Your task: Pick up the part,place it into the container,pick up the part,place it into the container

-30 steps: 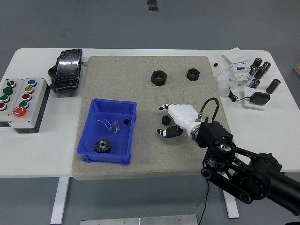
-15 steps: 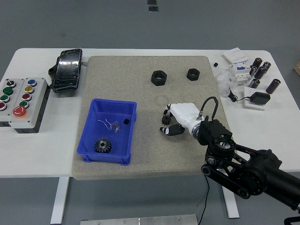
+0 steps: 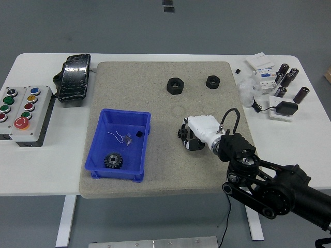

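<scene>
— Fingers (image 3: 187,138)?
— Curled down around a small black gear (image 3: 182,134) on the mat (image 3: 160,170), tips touching it; clamped, by the look. Part of the right hand (image 3: 199,132), white-backed, reaching in from the lower right.

— Gear's place?
— On the mat, right of the bin (image 3: 120,144), mostly in view between the fingertips.

— In the bin?
— A larger black gear (image 3: 113,160) near the front wall, plus a bit of clear plastic and a tiny black piece.

— Farther out?
— Two black nuts, left nut (image 3: 175,86) and right nut (image 3: 212,81), well apart from the hand, toward the mat's far edge. Button box (image 3: 25,109) at the table's (image 3: 41,170) left edge.
</scene>
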Robot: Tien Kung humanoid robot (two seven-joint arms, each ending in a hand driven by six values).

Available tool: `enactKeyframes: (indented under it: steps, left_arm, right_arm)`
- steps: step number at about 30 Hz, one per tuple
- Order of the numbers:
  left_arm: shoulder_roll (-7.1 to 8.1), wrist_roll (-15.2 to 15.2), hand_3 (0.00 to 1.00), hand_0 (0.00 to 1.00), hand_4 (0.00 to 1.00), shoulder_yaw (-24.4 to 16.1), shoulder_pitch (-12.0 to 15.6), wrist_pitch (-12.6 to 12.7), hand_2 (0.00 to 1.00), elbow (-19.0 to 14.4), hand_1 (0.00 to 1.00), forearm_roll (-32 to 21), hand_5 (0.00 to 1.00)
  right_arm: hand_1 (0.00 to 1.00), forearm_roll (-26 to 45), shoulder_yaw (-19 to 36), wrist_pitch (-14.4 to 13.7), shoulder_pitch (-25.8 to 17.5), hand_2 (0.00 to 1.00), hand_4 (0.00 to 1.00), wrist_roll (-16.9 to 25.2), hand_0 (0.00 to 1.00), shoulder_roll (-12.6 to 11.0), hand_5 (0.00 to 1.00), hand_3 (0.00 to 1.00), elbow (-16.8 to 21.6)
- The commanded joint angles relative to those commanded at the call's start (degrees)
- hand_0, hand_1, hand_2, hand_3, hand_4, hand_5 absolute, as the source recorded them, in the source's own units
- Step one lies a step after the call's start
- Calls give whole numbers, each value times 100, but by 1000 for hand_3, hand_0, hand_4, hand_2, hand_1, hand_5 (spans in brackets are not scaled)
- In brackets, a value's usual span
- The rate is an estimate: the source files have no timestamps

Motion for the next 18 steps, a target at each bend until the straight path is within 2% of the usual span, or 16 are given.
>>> enactKeyframes:
  steps: [1, 6, 7, 18]
  left_arm:
    - [-1, 1, 613, 661, 714, -1, 0, 0, 570, 0, 565, 1, 441]
    - [-4, 0, 613, 661, 714, -5, 3, 4, 570, 0, 565, 5, 441]
    - [-4, 0, 621, 660, 719, -6, 2, 6, 571, 0, 564, 5, 455]
    - [-7, -7, 624, 661, 723, 1, 4, 1, 572, 0, 564, -4, 468]
  right_arm:
    - [396, 8, -10, 0, 2, 330, 541, 1, 237, 6, 163, 430, -6]
    - [396, 61, -34, -9, 7, 330, 541, 15, 237, 16, 163, 430, -17]
    - [399, 73, -33, -15, 7, 315, 487, 21, 236, 14, 209, 334, -13]
    - [398, 46, 9, -164, 27, 303, 465, 91, 233, 15, 224, 309, 2]
